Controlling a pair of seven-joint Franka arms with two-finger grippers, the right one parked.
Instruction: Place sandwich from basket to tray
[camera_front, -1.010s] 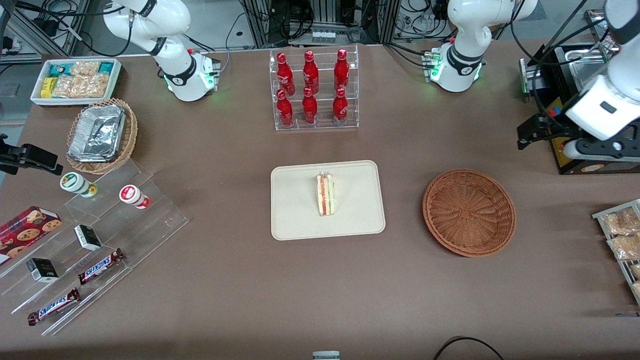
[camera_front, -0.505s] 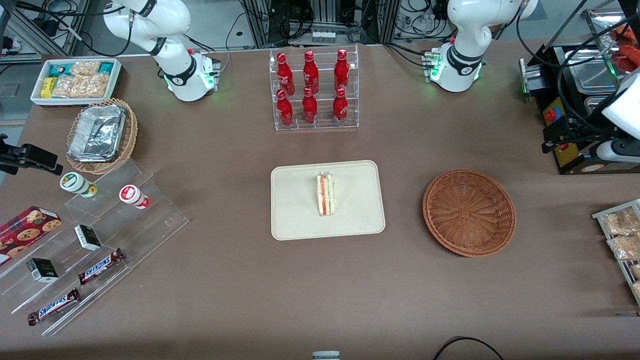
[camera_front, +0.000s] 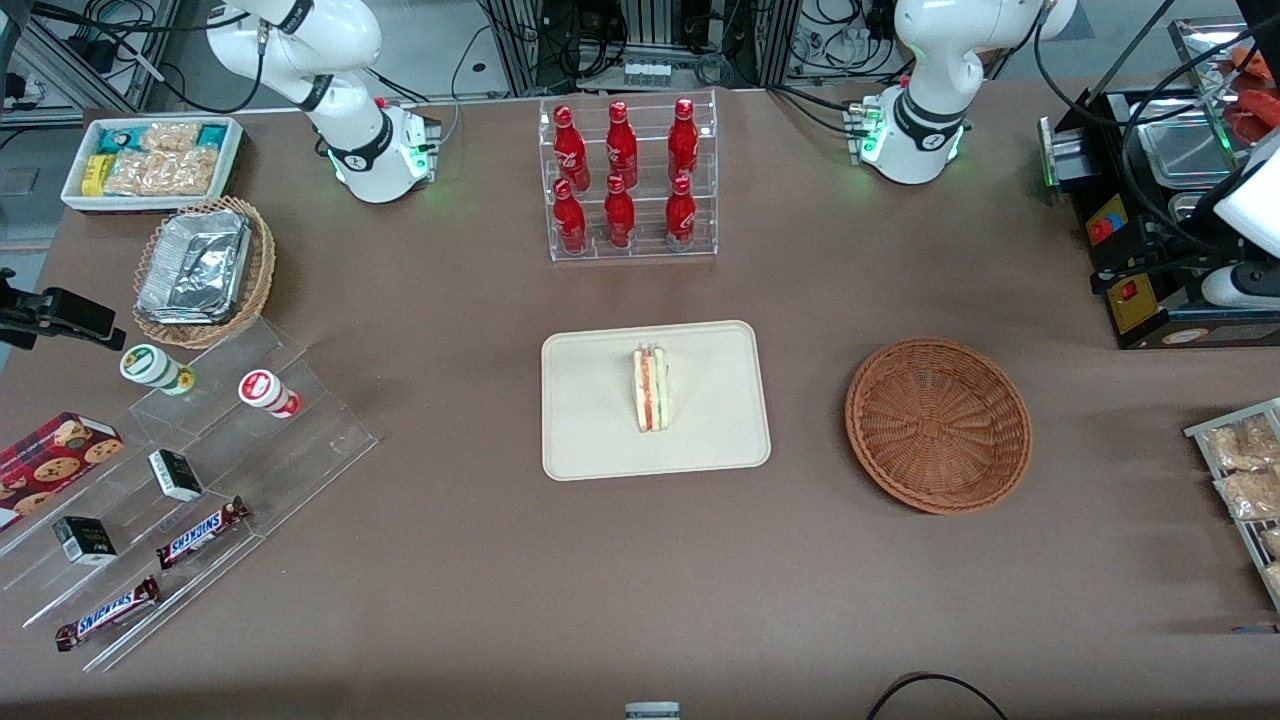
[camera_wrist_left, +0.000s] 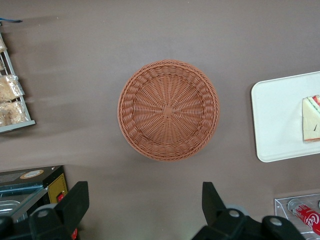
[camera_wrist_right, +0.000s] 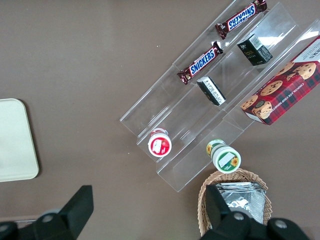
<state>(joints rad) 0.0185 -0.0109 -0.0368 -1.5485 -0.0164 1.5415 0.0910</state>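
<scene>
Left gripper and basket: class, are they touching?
Apart. The left wrist view shows the gripper, open and high above the table, with bare tabletop between its fingers and the empty basket.

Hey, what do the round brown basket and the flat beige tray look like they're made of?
The basket looks like woven wicker or rattan, reddish-brown, with strands radiating from its centre; it could be imitation. The tray seems to be matte moulded plastic or fibre pulp, cream, smooth, with rounded corners; the sandwich lies on it. The gripper hangs open above the table, beside the basket.
</scene>
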